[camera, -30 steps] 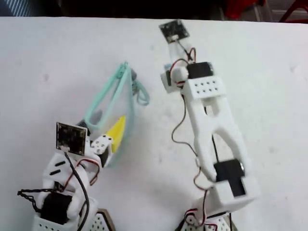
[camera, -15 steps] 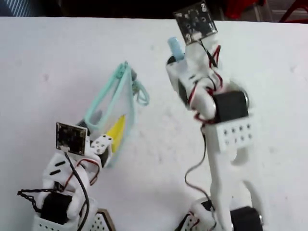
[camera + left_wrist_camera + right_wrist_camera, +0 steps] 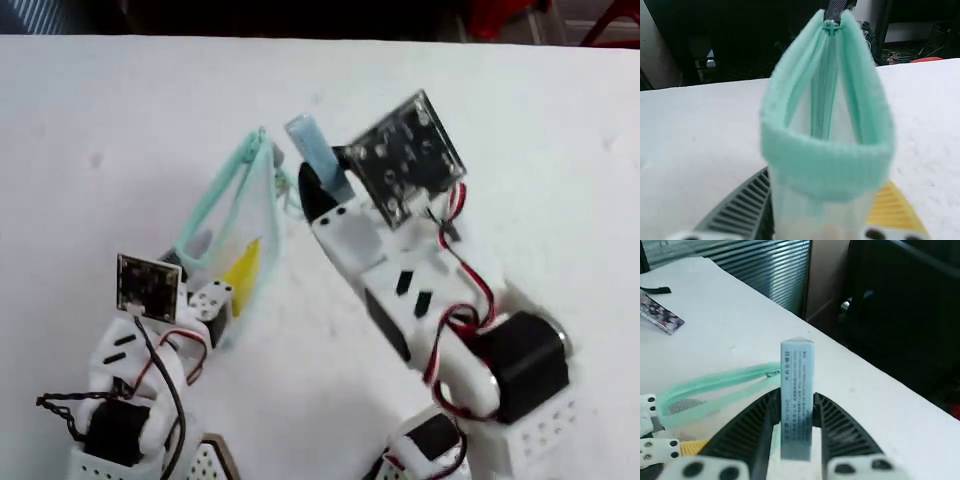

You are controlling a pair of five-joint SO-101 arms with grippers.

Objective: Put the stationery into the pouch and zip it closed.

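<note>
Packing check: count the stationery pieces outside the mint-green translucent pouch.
1: a pale blue rectangular bar in the right gripper, beside the pouch. Others may be hidden inside.

Right hand (image 3: 322, 190) raised, angled leftward, pinched tight; left hand (image 3: 218, 300) low, seemingly clamped too.

You had nothing legible to read: the pale blue stationery bar (image 3: 797, 371) carried several lines of dark print down its face, just above the right tool (image 3: 796, 397) gripping it, all too small to make out.
</note>
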